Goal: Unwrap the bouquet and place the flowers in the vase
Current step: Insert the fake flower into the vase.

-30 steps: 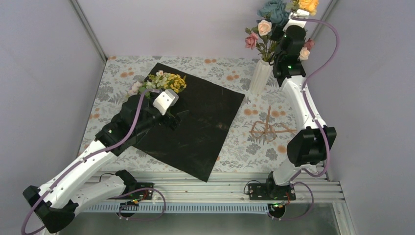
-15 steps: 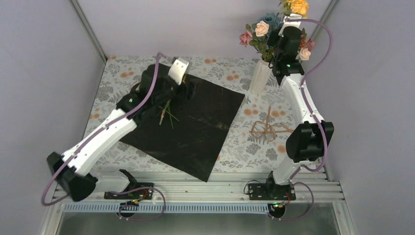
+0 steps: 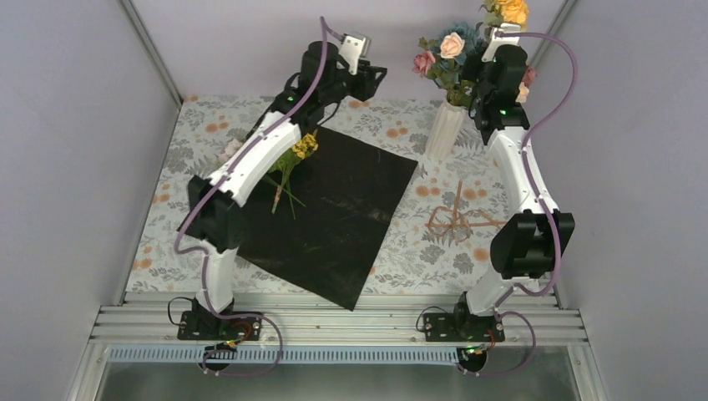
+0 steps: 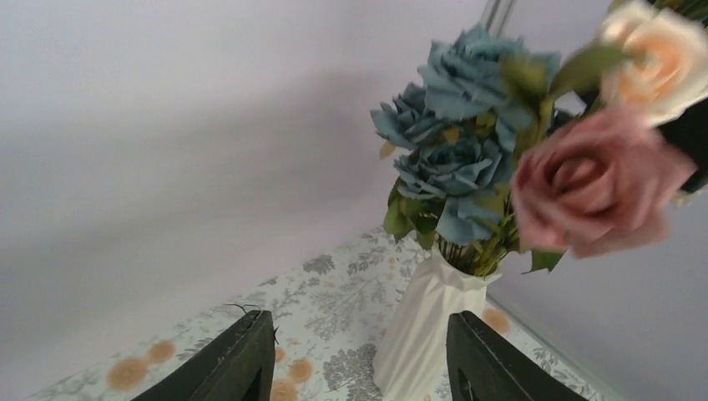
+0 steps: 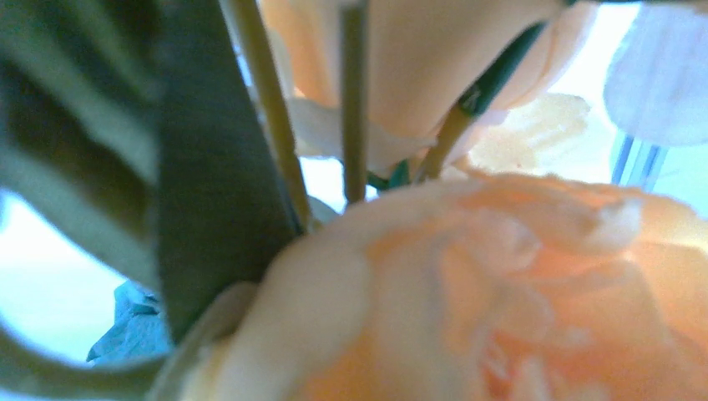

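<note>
Up near the back wall, the left gripper [image 3: 377, 77] hangs high in the air with its two dark fingers [image 4: 242, 363] spread apart and nothing between them. In its wrist view the gap frames the flower-print tablecloth [image 4: 334, 309] and the lower part of the vase [image 4: 426, 334]. The vase stands just ahead of the fingers and slightly to their right, apart from them. It is white, ribbed and upright, and it stands on the tablecloth just beyond the far right corner of the black sheet [image 3: 351, 209]. Out of it rise the flowers [image 4: 467, 167]: blue roses, a pink rose close to the lens and a peach one cut off at the upper right edge.

The right gripper [image 3: 482, 63] is buried among those blooms above the vase rim. Its jaws are pressed together, but whether they pinch a stem cannot be made out. Its wrist view is filled by blurred peach petals, thin stems and a dark leaf, and no finger shows.

On the sheet's far left part lies a yellow sprig [image 3: 302, 146], partly covered by the left arm. A tangle of brown string [image 3: 457, 219] rests on the cloth beside the right arm.
</note>
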